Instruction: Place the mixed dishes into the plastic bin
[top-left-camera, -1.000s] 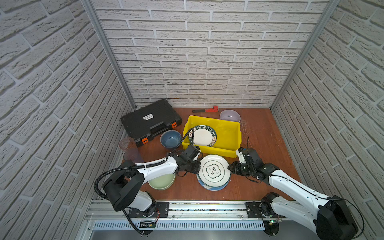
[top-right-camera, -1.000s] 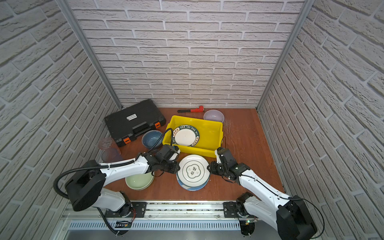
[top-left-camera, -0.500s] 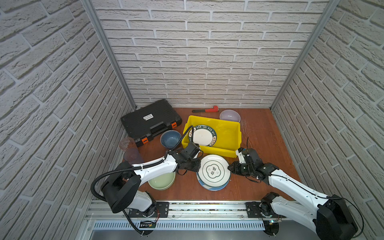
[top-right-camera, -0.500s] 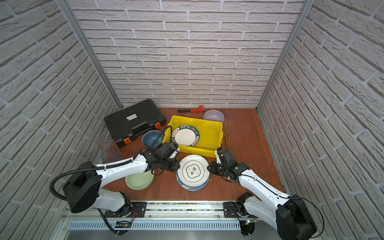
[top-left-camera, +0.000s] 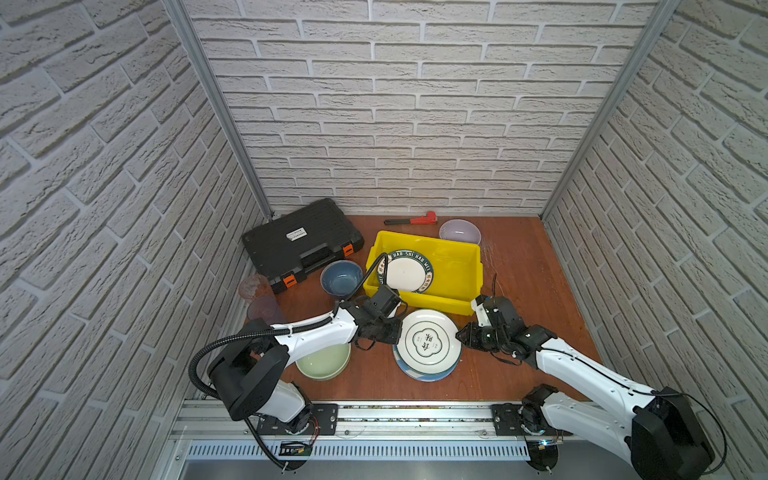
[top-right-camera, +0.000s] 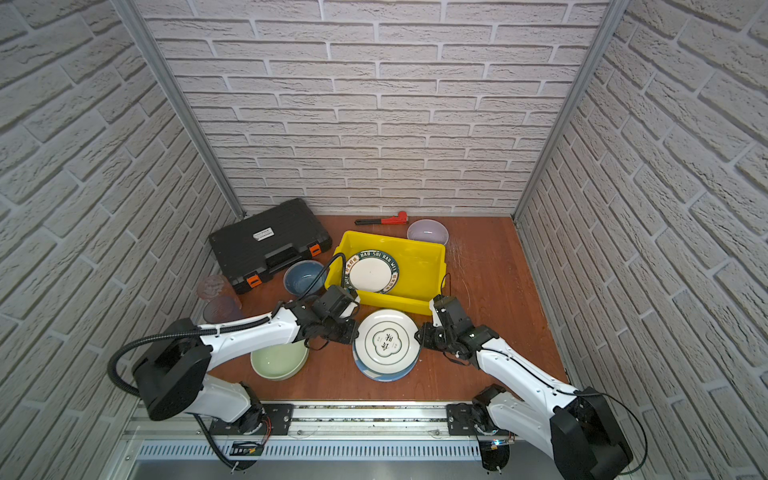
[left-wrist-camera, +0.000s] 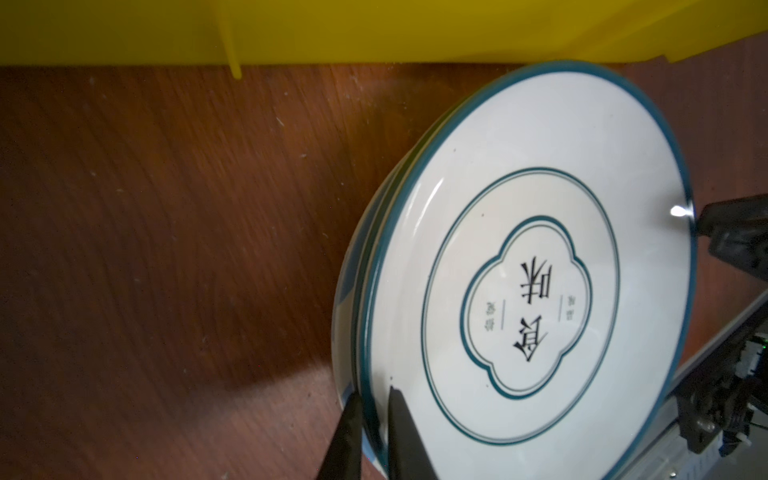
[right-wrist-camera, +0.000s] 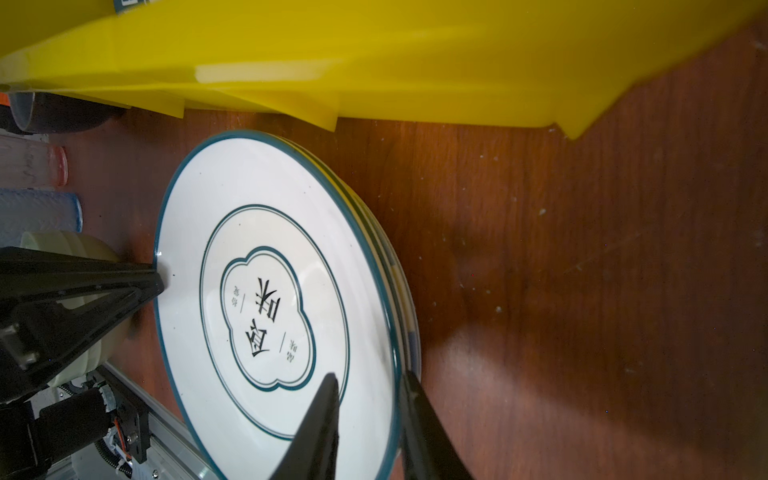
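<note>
Two robot arms meet over a stack of plates (top-left-camera: 399, 362) on the wooden table (top-left-camera: 523, 270), at lower centre in both top views. The left gripper (top-left-camera: 395, 333) grips the left edge of the topmost white plate (top-left-camera: 428, 343), which is teal-edged with black characters in a lobed frame. The left wrist view shows its fingers (left-wrist-camera: 353, 432) set narrow, one over the plate's face and one under its rim. The right gripper (top-left-camera: 460, 335) is at the plate's right edge. In the right wrist view its jaws stand further apart, straddling the stacked rims; whether they press cannot be told. A blue-and-white striped plate (top-left-camera: 428, 377) shows at the bottom of the stack.

Just above the stack, the yellow plastic bin (top-left-camera: 436, 297) holds one dish in its left half, the green-lettered plate (top-left-camera: 409, 272). The blue bowl (top-left-camera: 341, 277) sits just beside the bin's left wall and the lavender bowl (top-left-camera: 459, 231) is at its upper right corner. The pale green bowl (top-left-camera: 322, 365) lies lower left, partly under the left arm. Two tinted tumblers (top-left-camera: 259, 297) stand at the table's left edge. A black tool case (top-left-camera: 299, 245) lies at the table's upper left and a red pipe wrench (top-left-camera: 415, 219) along the back wall.
</note>
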